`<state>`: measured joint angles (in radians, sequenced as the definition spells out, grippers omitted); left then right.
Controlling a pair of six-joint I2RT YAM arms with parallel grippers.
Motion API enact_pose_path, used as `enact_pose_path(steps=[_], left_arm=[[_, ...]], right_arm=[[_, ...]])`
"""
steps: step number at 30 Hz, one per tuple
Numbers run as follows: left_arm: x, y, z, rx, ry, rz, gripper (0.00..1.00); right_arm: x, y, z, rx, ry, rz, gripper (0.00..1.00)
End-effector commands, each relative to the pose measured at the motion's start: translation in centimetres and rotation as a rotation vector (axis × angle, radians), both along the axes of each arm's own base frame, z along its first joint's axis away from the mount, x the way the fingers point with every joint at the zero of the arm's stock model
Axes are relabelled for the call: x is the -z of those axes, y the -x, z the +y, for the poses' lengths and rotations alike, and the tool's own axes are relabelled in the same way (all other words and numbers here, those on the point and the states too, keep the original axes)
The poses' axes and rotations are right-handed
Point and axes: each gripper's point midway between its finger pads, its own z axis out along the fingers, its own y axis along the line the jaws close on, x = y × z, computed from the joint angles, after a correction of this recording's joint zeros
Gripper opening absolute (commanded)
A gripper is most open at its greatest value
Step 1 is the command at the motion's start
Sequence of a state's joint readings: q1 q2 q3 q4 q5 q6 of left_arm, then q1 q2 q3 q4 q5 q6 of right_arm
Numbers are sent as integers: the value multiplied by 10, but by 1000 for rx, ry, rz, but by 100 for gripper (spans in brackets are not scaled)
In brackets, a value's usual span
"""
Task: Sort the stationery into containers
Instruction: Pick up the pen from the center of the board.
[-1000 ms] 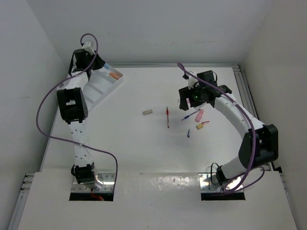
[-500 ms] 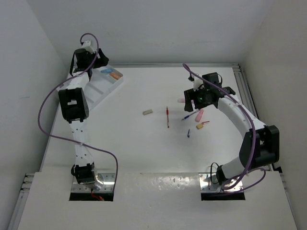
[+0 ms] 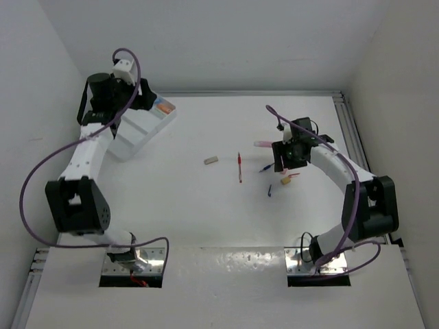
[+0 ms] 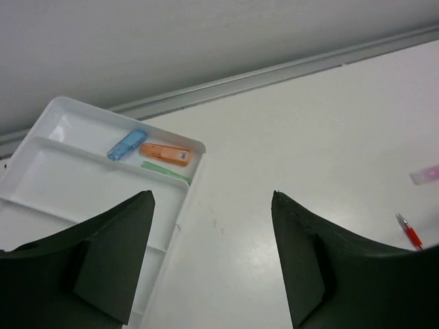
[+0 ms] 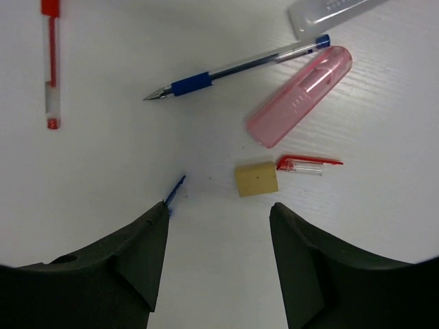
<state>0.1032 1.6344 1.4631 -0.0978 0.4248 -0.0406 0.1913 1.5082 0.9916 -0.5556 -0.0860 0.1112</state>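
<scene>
The table (image 3: 178, 212) was a plain white sheet, boxed in by white walls (image 3: 226, 48), with a metal rail (image 4: 274, 72) along its far edge and another down its right side. My two arms rose from the near edge, each trailing a purple cable (image 3: 24, 188).

Left: my left gripper (image 4: 212, 205) hung above the table's far left corner, its fingers (image 4: 110, 264) spread apart with nothing between them. Below and to one side lay the white tray (image 4: 48, 178), set at an angle to the rail. Its end compartment held a blue marker (image 4: 127, 144), an orange marker (image 4: 165, 154) just beside it and a green marker (image 4: 164, 173) against the dividing ridge.

Right: my right gripper (image 5: 219, 212) hovered over the loose stationery on the right half of the table, fingers (image 5: 116, 274) likewise parted and gripping nothing. Under it lay a pink marker (image 5: 300, 96) with a blue pen (image 5: 240, 68) just beside it. A beige eraser (image 5: 256, 179) lay next to a small red-and-clear piece (image 5: 309, 164) — whether the two touched I could not tell — and a tiny blue piece (image 5: 175, 192) sat near one fingertip. A red pen (image 5: 50, 65) lay apart, toward the table's middle, with a second beige eraser (image 3: 211, 160) farther to the left and a pale pink piece (image 3: 263, 144) just beyond the gripper. From the top camera my own right wrist covered the pink marker.
</scene>
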Motion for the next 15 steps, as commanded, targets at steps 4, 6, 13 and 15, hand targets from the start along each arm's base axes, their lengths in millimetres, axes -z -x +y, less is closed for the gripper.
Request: enact_pose_path(steps=[4, 6, 13, 15], left_arm=[[45, 74, -16, 11, 11, 87, 75], [44, 83, -22, 14, 29, 78, 75], [71, 93, -31, -1, 45, 138, 77], [74, 93, -34, 1, 53, 149, 77]], right_arm=[[17, -28, -25, 233, 32, 24, 59], [25, -33, -25, 257, 23, 40, 59], [45, -47, -24, 302, 24, 77, 59], [49, -51, -23, 301, 25, 86, 59]])
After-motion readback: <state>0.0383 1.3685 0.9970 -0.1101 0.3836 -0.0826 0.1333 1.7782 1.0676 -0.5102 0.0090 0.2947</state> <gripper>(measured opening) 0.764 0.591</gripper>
